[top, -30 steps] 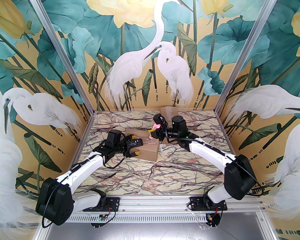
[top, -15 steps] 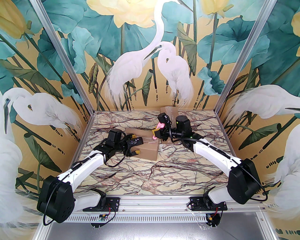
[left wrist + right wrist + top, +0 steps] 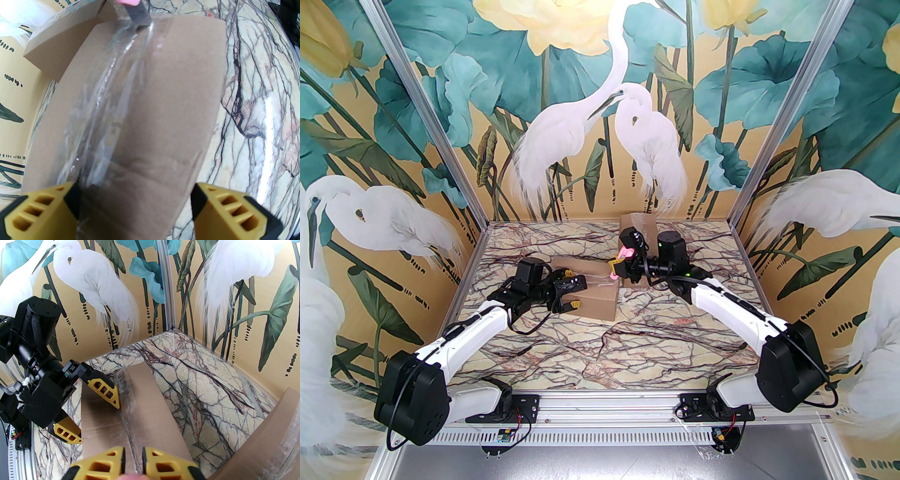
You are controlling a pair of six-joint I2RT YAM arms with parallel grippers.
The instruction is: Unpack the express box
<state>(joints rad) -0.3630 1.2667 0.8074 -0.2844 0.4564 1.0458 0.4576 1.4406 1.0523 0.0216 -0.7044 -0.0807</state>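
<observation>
Hiding the left end of the express box, the left gripper stands spread over it mid-table. The right gripper pinches a pink cutter, its blade cropped and blurry. The box's taped long axis runs left-right.

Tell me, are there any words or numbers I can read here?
None can be read. The box is plain brown card, and its tape is clear with no print.
</observation>
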